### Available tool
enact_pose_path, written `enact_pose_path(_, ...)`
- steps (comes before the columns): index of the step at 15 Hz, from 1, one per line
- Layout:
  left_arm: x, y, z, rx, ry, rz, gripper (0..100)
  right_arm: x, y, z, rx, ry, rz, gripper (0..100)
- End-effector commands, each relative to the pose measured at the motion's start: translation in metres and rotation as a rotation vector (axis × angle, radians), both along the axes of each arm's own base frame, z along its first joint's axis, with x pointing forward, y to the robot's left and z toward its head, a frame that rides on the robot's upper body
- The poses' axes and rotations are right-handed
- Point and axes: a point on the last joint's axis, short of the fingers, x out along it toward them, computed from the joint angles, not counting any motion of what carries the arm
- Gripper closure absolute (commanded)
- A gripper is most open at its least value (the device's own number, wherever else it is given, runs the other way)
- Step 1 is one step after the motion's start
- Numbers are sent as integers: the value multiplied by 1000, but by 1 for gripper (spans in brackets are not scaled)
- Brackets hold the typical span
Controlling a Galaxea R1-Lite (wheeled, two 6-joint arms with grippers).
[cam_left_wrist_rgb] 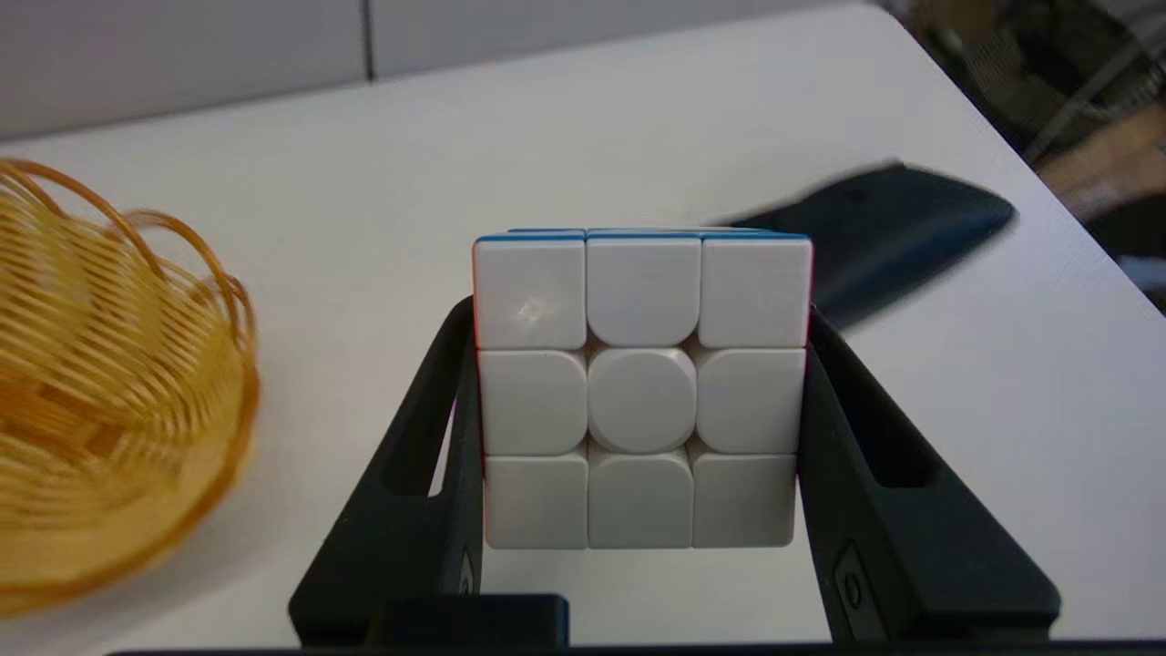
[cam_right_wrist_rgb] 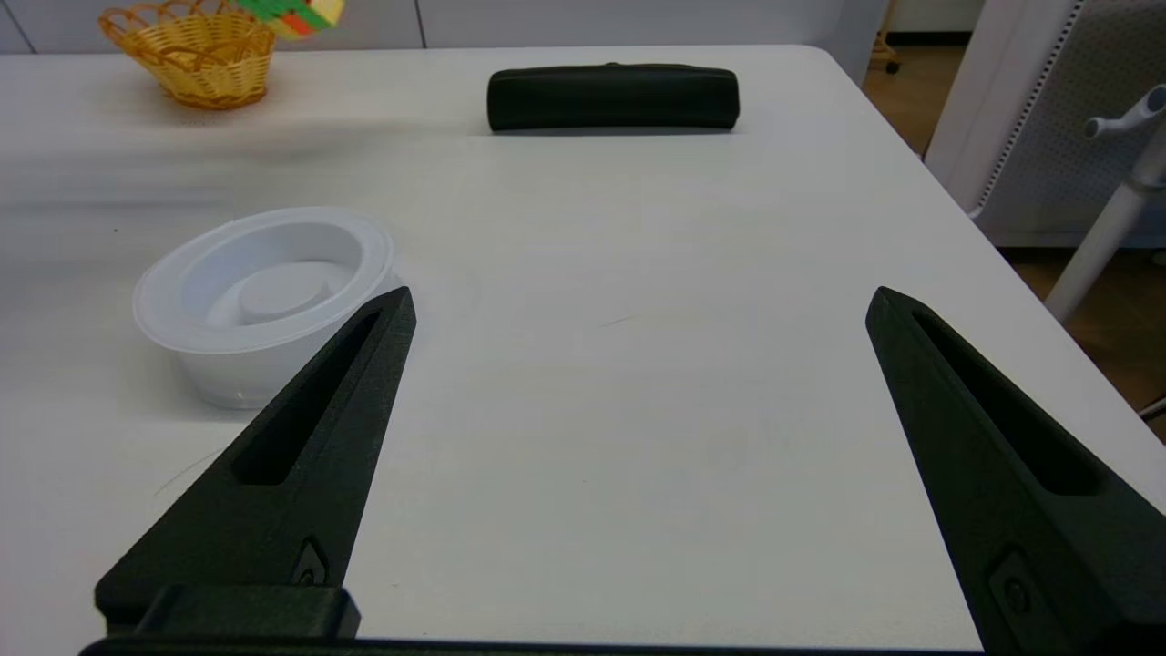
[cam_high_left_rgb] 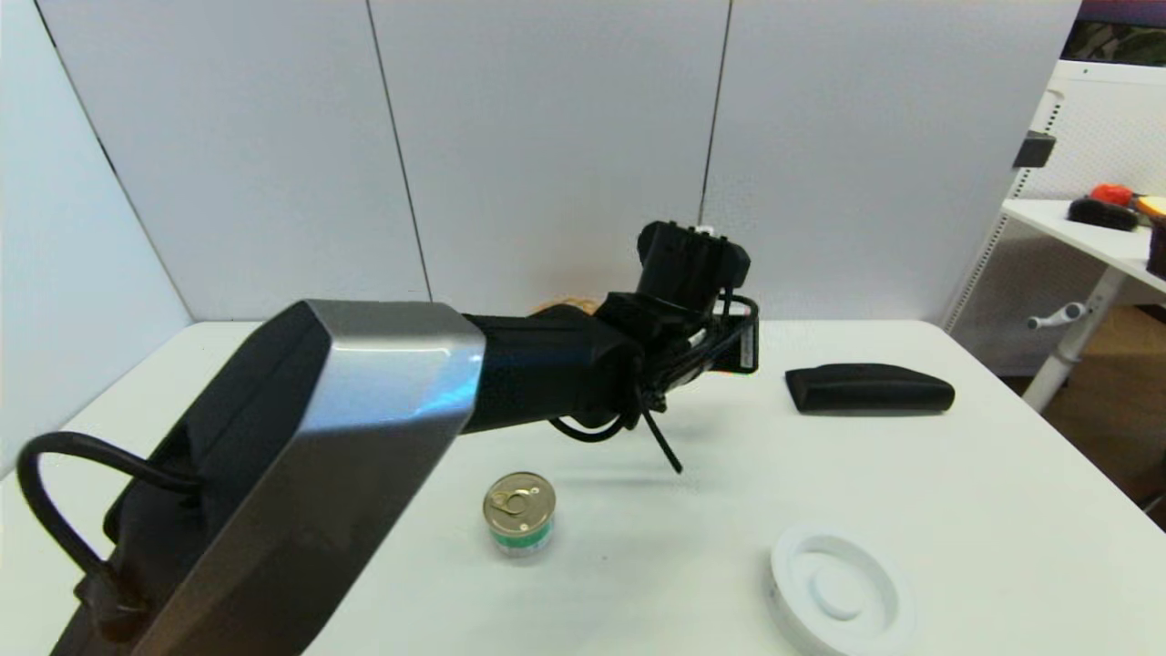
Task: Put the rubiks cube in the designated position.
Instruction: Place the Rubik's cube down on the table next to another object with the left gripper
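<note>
A small round tin can [cam_high_left_rgb: 519, 514] with a gold pull-tab lid and green label stood upright on the white table [cam_high_left_rgb: 984, 510]. A white round ridged dish [cam_high_left_rgb: 840, 588] lay near the front. A black oblong pouch [cam_high_left_rgb: 870, 388] rested farther back. A woven yellow basket [cam_right_wrist_rgb: 193, 53] sat at the rear.

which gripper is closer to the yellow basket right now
Left. The left gripper, shut on the rubiks cube, is held beside the basket. The right gripper, open, sits across the table from it, by the white dish.
</note>
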Motion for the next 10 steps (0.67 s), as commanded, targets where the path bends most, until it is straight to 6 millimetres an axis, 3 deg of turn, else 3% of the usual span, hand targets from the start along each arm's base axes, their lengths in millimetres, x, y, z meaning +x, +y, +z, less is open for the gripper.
enact_pose_path(1,12,-10,-31,42,-68,48,100,0,0,0,1,2,0,0)
enact_pose_path(10,31,-8,-44,68,-220,73,100,0,0,0,1,2,0,0)
